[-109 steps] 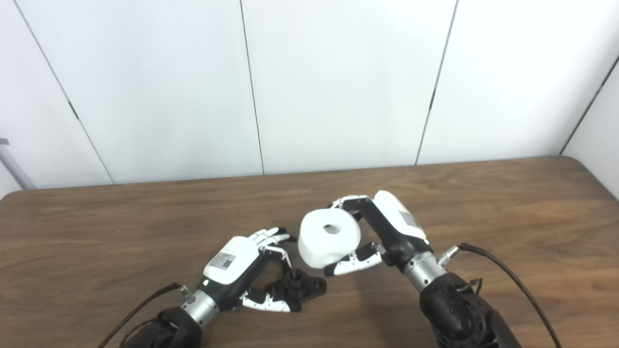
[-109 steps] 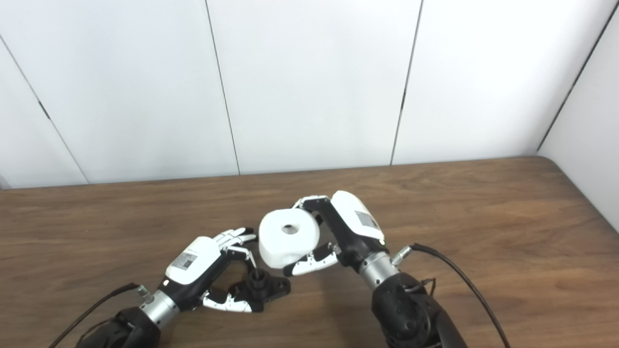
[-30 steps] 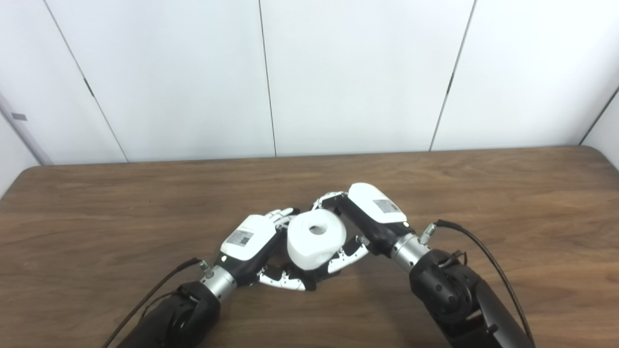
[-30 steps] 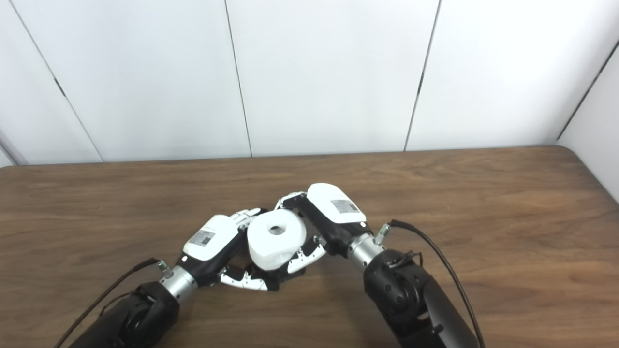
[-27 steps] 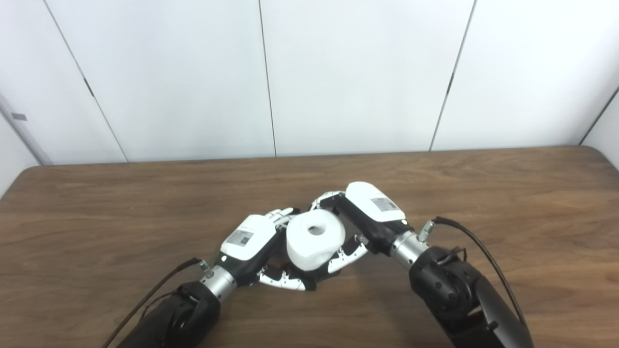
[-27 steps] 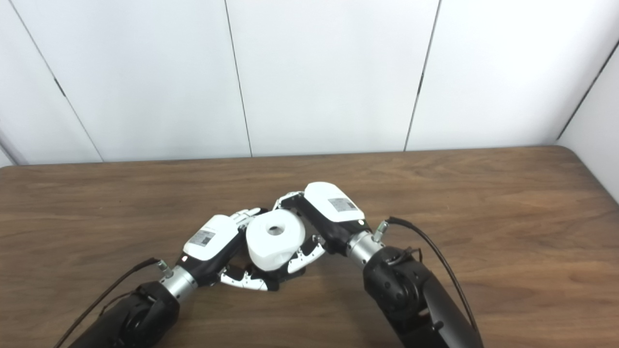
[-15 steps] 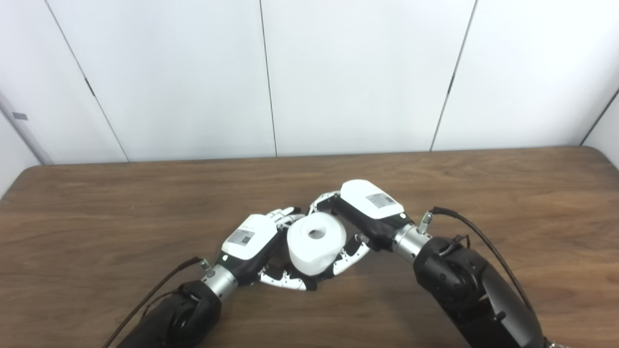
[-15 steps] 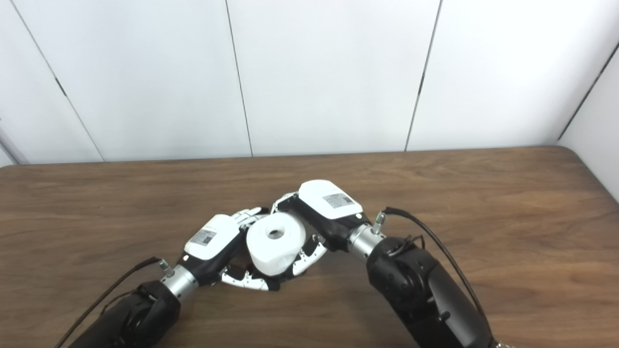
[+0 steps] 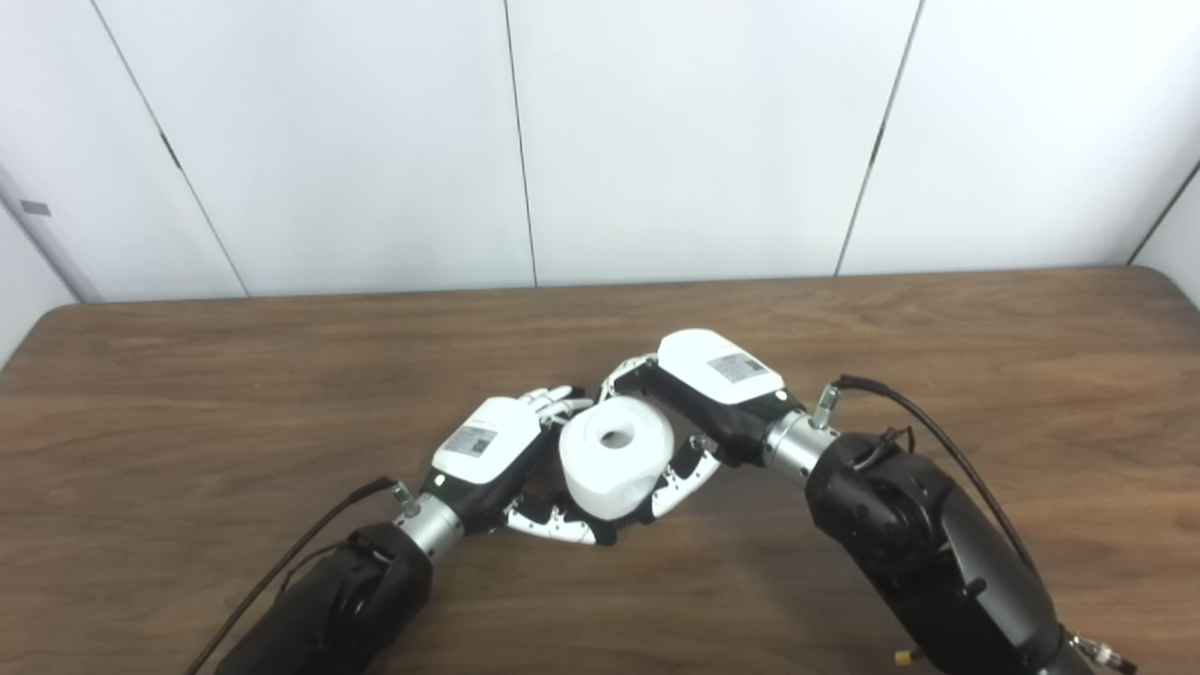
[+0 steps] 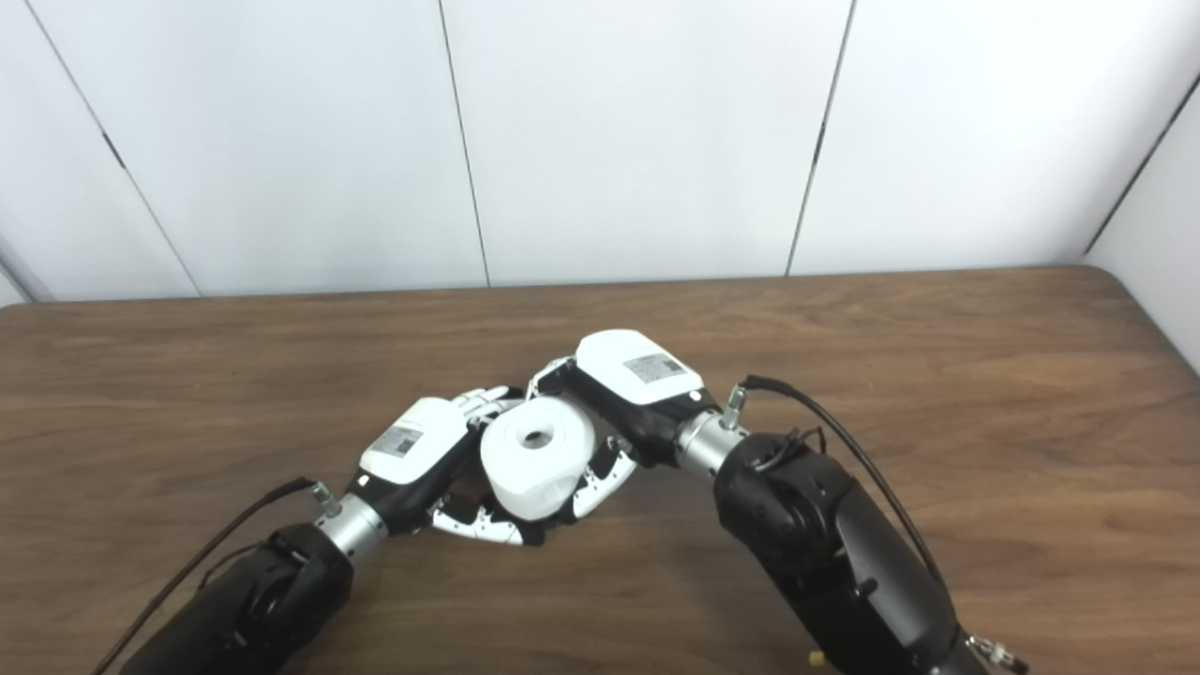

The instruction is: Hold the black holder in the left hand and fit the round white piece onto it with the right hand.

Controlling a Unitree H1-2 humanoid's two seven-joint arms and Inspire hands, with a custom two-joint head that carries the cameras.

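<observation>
The round white piece [image 9: 614, 457], a thick ring with a centre hole, sits upright between my two hands at the table's middle front. My right hand [image 9: 714, 382] is shut on it, fingers behind it and thumb in front. My left hand [image 9: 495, 448] is against the piece's left side, its thumb curled under the front. The black holder [image 10: 536, 534] is almost wholly hidden under the white piece, with only a dark sliver showing at the left thumb tip. How far the piece sits down on the holder cannot be seen.
The brown wooden table [image 9: 984, 356] stretches out on all sides of the hands. A black cable [image 9: 923, 436] loops off the right wrist and another [image 9: 309, 544] trails from the left wrist. White wall panels stand behind the table's far edge.
The right hand has carried the white piece left and down from beside the holder to over it, hiding it. Over the last second the piece sank slightly and the right wrist turned flatter.
</observation>
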